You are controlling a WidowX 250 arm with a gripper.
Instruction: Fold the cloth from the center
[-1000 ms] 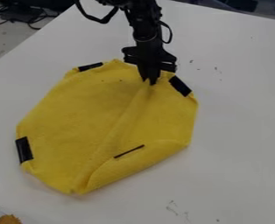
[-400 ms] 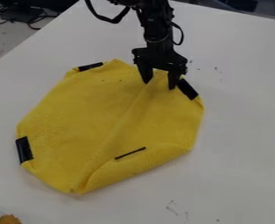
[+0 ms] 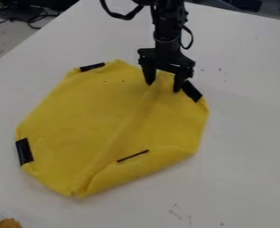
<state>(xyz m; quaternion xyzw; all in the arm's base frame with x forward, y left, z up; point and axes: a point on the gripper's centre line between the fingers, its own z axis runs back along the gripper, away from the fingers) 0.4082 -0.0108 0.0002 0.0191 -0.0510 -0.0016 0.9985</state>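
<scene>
Yellow cloth [image 3: 88, 116], one, centre-left of frame, on the tabletop [image 3: 244, 133]: likely light, soft, limp, hardly fragile; best pinched along its shallow central crease [image 3: 123, 124]. Beyond, upper centre: black gripper [image 3: 163, 87], one, fingers wide apart at the cloth's far part.

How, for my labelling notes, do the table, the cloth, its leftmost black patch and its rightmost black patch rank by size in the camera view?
1. Table
2. Yellow cloth
3. Leftmost patch and rightmost patch: too alike to rank
</scene>
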